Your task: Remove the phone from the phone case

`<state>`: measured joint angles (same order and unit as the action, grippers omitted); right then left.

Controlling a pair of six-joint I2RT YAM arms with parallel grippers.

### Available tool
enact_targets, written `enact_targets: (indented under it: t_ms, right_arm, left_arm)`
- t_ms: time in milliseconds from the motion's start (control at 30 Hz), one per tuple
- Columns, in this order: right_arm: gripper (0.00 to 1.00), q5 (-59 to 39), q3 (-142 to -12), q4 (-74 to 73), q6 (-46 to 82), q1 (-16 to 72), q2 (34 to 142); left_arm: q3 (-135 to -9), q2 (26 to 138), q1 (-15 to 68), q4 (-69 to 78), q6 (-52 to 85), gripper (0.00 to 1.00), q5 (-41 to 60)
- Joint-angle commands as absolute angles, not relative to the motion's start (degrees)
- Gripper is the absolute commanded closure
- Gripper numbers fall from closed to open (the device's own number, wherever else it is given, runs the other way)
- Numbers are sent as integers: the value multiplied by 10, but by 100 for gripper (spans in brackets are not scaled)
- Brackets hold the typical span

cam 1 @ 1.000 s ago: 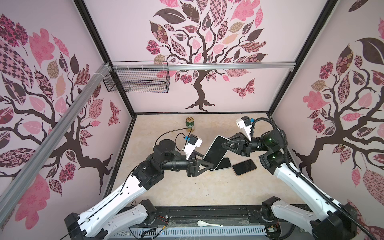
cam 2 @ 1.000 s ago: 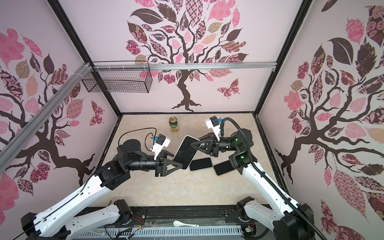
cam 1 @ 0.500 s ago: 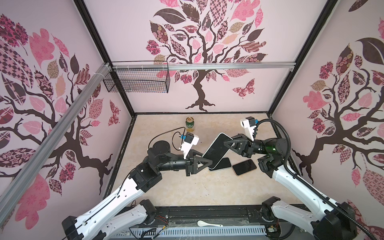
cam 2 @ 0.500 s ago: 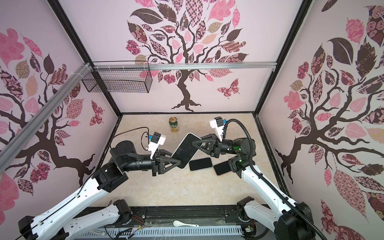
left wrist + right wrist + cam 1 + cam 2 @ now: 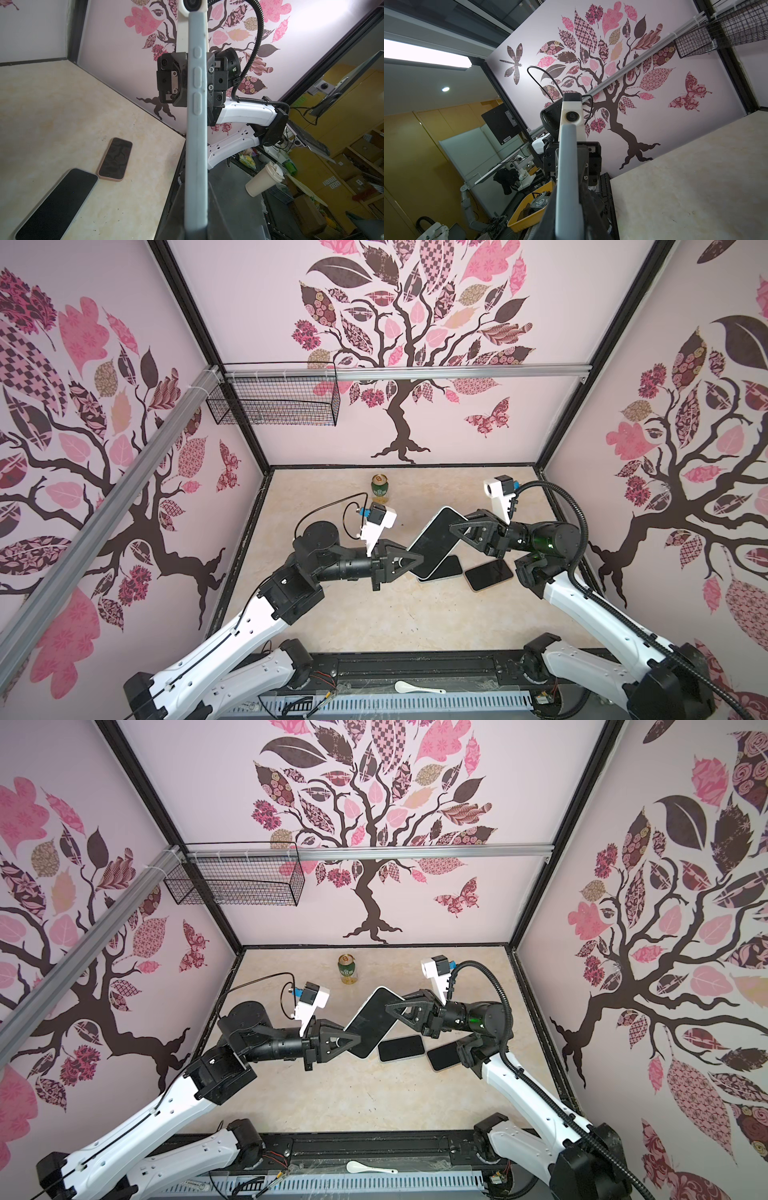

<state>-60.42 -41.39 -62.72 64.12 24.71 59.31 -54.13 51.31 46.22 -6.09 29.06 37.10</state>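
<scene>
The left fingers [image 5: 413, 561], wider apart a second earlier, had closed on the lower end of the cased phone [image 5: 436, 537]; the right fingers [image 5: 465, 526] gripped its upper edge, unchanged, so the phone hung tilted between both, clear of the surface [image 5: 374, 614], presumably braced for peeling the case [image 5: 196, 145]. Beyond them stood a can [image 5: 379, 488].

Overall: was bright and even in both top views; left only faint, soft shadows on the table [image 5: 374, 614].
Source: came from overhead; burned the ceiling panel [image 5: 427, 55] to white.
Glare: washed out a patch of the right wall [image 5: 320, 20] in the left wrist view.
Distortion: bowed straight lines outward at the edges.
Focus: blurred the phone case [image 5: 197, 145] close to both wrist lenses.
</scene>
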Motion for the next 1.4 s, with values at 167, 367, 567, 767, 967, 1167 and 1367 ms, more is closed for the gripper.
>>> enact_targets:
  t_ms: [167,367,567,767,967,1167,1367]
  right_arm:
    - [100,-557,-416,-663,632,251,568]
    - [24,-549,-454,-460,494,251,535]
    - [15,-427,-522,-157,279,250,484]
    - [16,-345,-555,-25,200,246,481]
    - [19,-526,-648,44,185,206,562]
    - [19,-525,-728,203,66,201,611]
    - [17,-528,-713,225,-26,202,607]
  left_arm:
    - [-525,504,463,-51,289,100,369]
    - [-531,491,461,-96,255,100,311]
    - [-532,481,439,-131,214,100,298]
    - [-567,481,432,-224,170,100,220]
    - [-568,475,432,-250,109,100,231]
    - [-602,481,432,-317,31,100,163]
    - [-630,498,433,-365,-53,100,203]
